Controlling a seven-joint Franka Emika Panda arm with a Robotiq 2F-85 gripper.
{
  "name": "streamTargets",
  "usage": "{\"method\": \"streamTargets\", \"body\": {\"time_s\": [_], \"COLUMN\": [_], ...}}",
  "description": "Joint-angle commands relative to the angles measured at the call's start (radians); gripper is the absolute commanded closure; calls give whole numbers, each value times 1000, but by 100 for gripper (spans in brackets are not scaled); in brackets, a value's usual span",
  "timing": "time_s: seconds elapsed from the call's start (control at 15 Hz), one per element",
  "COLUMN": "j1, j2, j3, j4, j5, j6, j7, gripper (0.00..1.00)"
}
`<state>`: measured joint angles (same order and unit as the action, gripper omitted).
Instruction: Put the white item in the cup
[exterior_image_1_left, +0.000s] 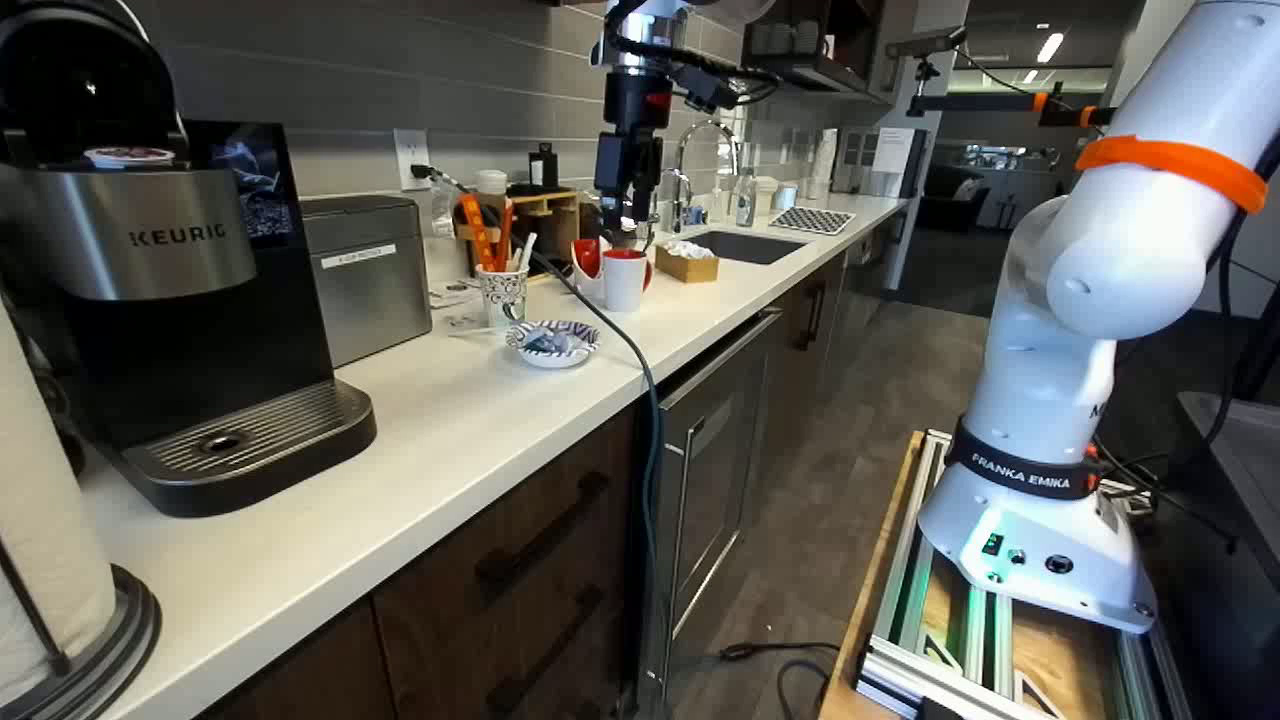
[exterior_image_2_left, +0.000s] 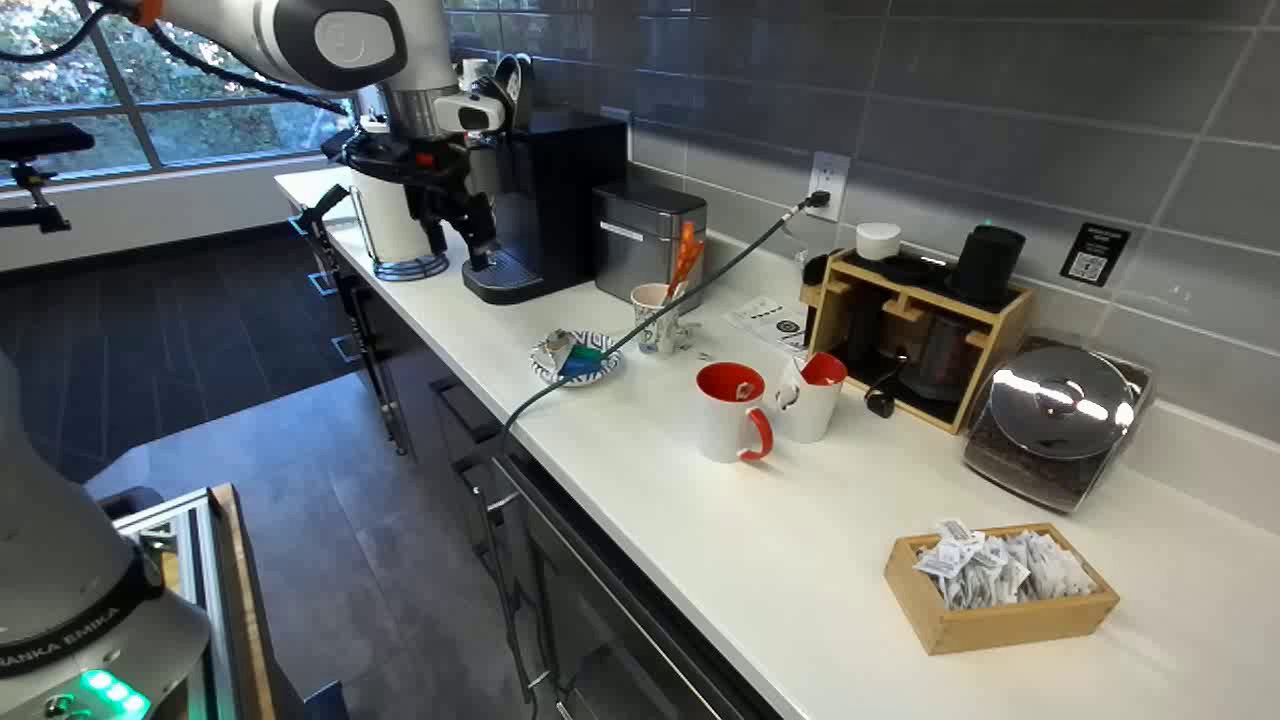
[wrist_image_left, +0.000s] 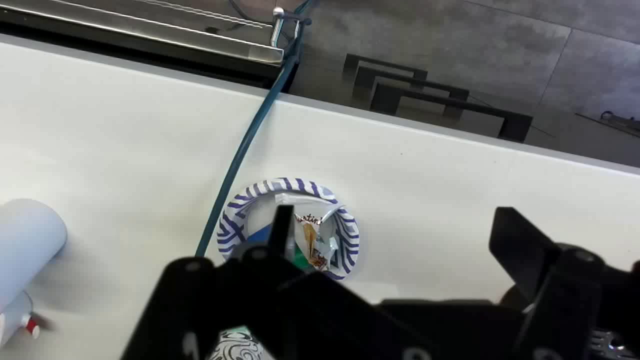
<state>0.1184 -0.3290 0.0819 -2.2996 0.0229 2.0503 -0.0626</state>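
The white wrapper (wrist_image_left: 311, 219) lies in the bowl (wrist_image_left: 351, 236), below the fingers (wrist_image_left: 521, 246), which stand wide apart.

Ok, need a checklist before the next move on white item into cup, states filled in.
1. Gripper open and empty: ok.
2. Gripper lined up over the patterned plate: not ok; in the wrist view the plate shows off to one side of the gap.
3. White item identified: cannot tell; the pale wrapper on the plate and the white packets in the wooden box could both fit.
4. Target cup settled: cannot tell; paper cup and red-handled mug are both candidates.
5. That mug upright: ok, in both exterior views.
6. Cable clear of plate-to-mug path: not ok; it runs between them in the wrist view.
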Motion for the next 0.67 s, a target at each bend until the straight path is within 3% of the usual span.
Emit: {"method": "streamTargets", "body": {"time_s": [0.0,0.4,0.6], "j1": [-3,-3,-2], "j2": [0,0,74], "j3": [3,3,11], "j4": [2,2,32], "j5": [1,1,-34], "j6": [-3,-3,174], "j7": [0,0,-26], "gripper": [0,0,0]}}
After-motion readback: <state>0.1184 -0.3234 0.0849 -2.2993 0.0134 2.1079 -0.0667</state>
